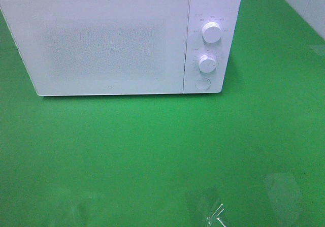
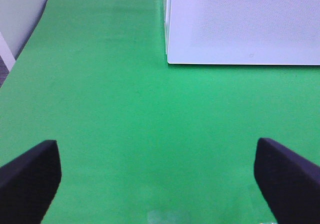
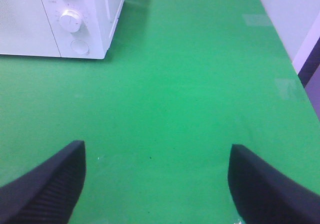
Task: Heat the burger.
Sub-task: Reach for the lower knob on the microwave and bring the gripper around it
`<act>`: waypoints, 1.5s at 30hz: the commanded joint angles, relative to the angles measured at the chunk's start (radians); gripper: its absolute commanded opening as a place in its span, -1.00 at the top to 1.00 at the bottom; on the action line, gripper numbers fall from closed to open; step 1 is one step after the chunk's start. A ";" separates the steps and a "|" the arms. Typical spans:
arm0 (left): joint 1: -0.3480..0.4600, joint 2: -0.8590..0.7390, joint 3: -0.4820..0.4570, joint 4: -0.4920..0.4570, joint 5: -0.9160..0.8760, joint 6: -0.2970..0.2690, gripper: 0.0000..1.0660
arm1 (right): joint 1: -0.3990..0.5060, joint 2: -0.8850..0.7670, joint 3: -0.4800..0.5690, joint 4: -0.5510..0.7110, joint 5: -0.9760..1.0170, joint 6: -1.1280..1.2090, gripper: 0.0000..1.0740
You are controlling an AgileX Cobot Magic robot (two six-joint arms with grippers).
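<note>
- A smooth green table point(image 1: 152, 151) fills every view.
- Left gripper point(image 2: 159, 181): black ribbed jaws spread wide with nothing between them, facing the lower door corner of the microwave point(image 1: 106, 44).
- Right gripper point(image 3: 157, 184): also wide and empty, facing the microwave's knob side (so nearer its round button point(image 1: 203, 84)).
- The burger shows in no view. The boxy white microwave is closed, and its frosted door hides the inside.

Your microwave point(image 1: 111, 44) stands upright at the far edge of the worktop point(image 1: 162, 156), left of the middle, front square to you. It's a white box with the door point(image 1: 101, 46) shut flush, and its dotted panel lets nothing inside show. On the right-hand panel you've got two round knobs point(image 1: 211, 32), one above the other, and a round button point(image 1: 203, 84) below them, all white.
</note>
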 commanded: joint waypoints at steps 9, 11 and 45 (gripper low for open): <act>0.004 -0.021 0.003 -0.008 -0.008 -0.006 -0.83 | -0.007 0.120 -0.031 -0.012 -0.200 0.012 -0.40; 0.004 -0.021 0.003 -0.008 -0.008 -0.006 -0.83 | -0.005 0.196 -0.013 -0.017 -0.320 0.012 -0.40; 0.004 -0.021 0.003 -0.008 -0.008 -0.006 -0.83 | -0.005 0.820 0.209 -0.030 -1.349 0.016 -0.40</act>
